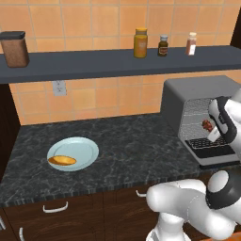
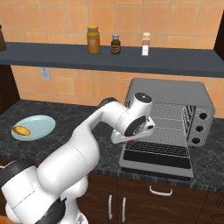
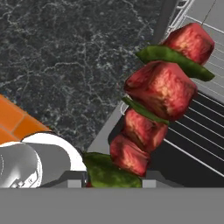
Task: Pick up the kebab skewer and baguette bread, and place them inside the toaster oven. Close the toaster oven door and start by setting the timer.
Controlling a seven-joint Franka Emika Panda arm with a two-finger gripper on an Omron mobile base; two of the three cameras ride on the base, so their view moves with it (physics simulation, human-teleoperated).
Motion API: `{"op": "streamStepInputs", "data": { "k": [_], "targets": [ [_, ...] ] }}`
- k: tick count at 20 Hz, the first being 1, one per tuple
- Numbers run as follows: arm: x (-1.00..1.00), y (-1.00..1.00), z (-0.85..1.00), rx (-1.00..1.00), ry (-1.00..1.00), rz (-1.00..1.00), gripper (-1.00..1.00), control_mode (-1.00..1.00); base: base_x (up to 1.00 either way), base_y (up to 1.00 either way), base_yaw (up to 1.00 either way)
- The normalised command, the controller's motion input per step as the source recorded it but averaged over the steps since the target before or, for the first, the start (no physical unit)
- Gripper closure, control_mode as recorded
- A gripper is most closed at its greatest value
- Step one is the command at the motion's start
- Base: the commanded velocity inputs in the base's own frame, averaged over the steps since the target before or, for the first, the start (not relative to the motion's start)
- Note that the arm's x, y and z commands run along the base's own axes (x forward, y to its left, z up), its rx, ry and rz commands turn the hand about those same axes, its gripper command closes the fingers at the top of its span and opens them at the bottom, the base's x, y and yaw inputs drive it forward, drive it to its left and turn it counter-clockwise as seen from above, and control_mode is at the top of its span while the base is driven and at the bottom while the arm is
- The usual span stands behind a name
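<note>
The kebab skewer [image 3: 159, 94] fills the centre and right of the hand view, its red meat chunks and green pepper slices rising from the bottom edge toward the upper right, with the wire rack and the dropped-open toaster oven door [image 2: 157, 158] behind it; in the left base view you can see it as a small dark red spot at right of centre, in front of the toaster oven [image 1: 200, 92] mouth. You are in the middle of carrying it in, so, as I judge it, you should go forward over the door, keep the stick level and clear of the rack wires, and let go only when the meat sits well inside on the rack. Watch the far end of the stick: it could catch on the upper rack or the oven's side wall. The gripper [image 1: 211, 130] sits at the right edge of the left base view, clenched on the lower end of the skewer; its narrow gap is taken up by the food. The baguette bread [image 1: 62, 161] lies on the plate [image 1: 84, 146] at lower left of that view, well apart from the oven, waiting its turn.
</note>
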Motion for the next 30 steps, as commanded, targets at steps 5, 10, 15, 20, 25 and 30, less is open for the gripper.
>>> {"op": "streamStepInputs", "data": {
  "k": [5, 10, 15, 20, 25, 30],
  "targets": [
    [0.11, -0.18, -0.08, 0.0, 0.0, 0.0, 1.0, -1.0, 0.0, 0.0, 0.0],
    [0.1, -0.02, -0.15, 0.0, 0.01, 0.0, 1.0, -1.0, 0.0, 0.0, 0.0],
    [0.17, 0.0, -0.02, 0.0, 0.04, 0.0, 1.0, -1.0, 0.0, 0.0, 0.0],
    [0.19, 0.0, -0.1, 0.0, 0.03, 0.0, 1.0, -1.0, 0.0, 0.0, 0.0],
    [0.06, 0.0, -0.21, 0.0, 0.0, 0.0, 1.0, -1.0, 0.0, 0.0, 0.0],
    [0.12, 0.0, -0.12, 0.0, 0.0, 0.0, 1.0, -1.0, 0.0, 0.0, 0.0]
  ]
}}
